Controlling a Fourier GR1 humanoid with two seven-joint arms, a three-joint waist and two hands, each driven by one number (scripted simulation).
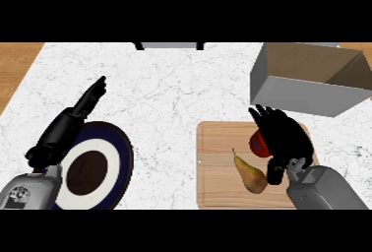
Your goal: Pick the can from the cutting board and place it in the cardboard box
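Currently red cylindrical metal can [257, 142] sits on pale wooden cutting board [218, 167], mostly hidden under my black right hand [287, 140]; can't tell whether fingers clamp it. Judge can rigid, light, slick-walled; grasp mid-side. Open cardboard box [341, 69] at 1 o'clock. Yellow-brown pear [251, 174] adjacent. Left hand [87, 106] straight, idle.

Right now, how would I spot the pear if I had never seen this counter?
Find the wooden cutting board on the white counter, below the open cardboard box. The pear lies on the board just left of the robot's right hand. It is yellow-brown and tapers to a thin stem, unlike the red can half hidden under that hand.
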